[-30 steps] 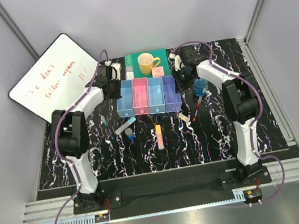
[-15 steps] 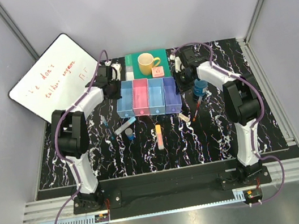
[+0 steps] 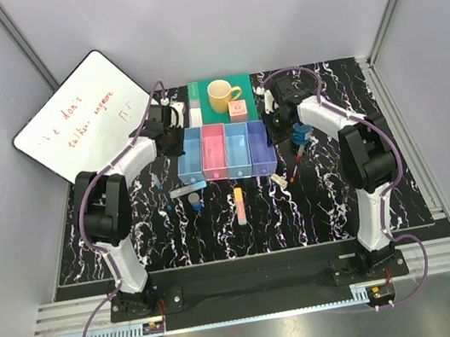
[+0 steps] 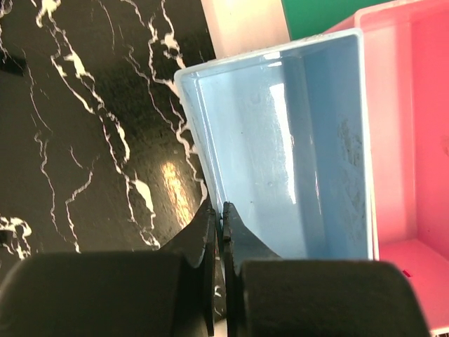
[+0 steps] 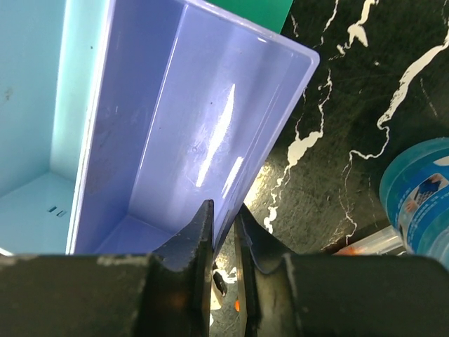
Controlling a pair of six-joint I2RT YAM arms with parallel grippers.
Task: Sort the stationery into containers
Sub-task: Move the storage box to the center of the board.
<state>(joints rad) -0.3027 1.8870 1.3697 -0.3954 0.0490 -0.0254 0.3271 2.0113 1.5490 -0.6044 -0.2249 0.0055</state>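
Glossy translucent plastic bins point(image 3: 214, 149), shiny black marbled table point(image 3: 334, 202), glossy yellow mug point(image 3: 220, 96)

Left arm point(image 3: 132, 156) and right arm point(image 3: 327, 114) reach forward, left fingers point(image 4: 202, 242) and right fingers point(image 5: 200, 235) clamped narrowly.

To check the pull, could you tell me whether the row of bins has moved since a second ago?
Yes: the row of bins slid toward the near side, away from the yellow mug.

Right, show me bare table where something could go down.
Free: the near table strip between the orange bar and the arm bases, and right of the right arm. Crowded: just before the bins, around the blue bottle.
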